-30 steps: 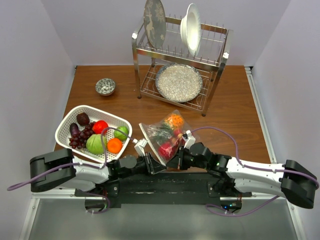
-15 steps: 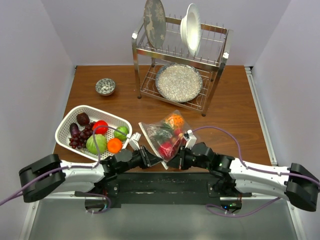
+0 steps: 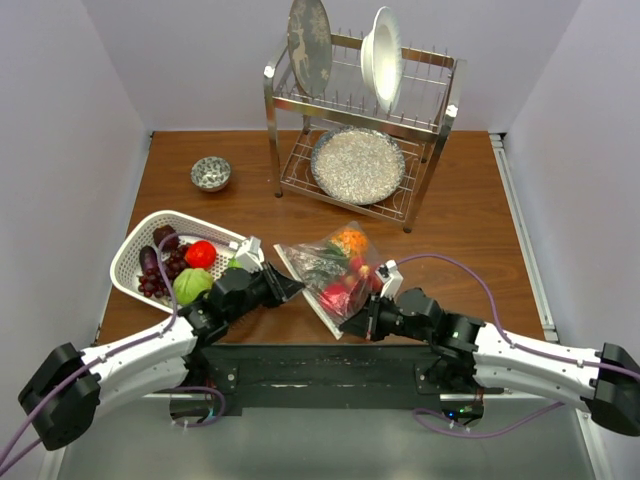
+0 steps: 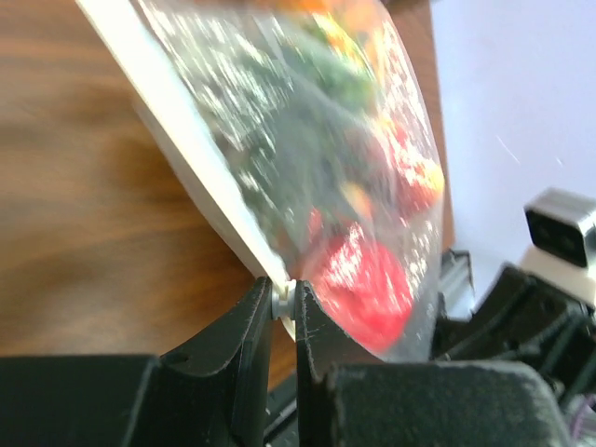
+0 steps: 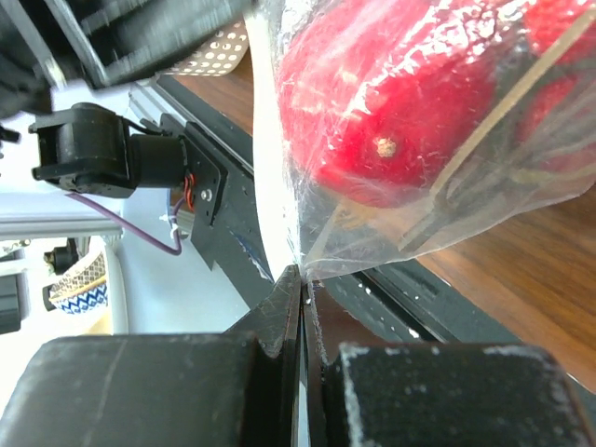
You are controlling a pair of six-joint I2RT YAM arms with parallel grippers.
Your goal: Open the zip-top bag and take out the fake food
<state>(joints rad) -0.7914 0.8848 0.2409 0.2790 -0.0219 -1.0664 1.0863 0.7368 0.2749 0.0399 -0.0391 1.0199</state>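
Note:
The clear zip-top bag is held up over the brown table with its white zip strip facing left. Fake food shows through it: a red piece, an orange piece and green leaves. My left gripper is shut on the white zip slider, partway up the strip. The bag takes up the upper middle of the left wrist view. My right gripper is shut on the bag's near corner, just below the red food.
A white slotted basket of other fake fruit stands at the left, partly under my left arm. A metal dish rack with plates stands at the back. A small metal bowl sits at the back left.
My left gripper has moved up and to the left along the zip strip, away from the right gripper. The right gripper has kept its hold on the near corner and shifted slightly right.

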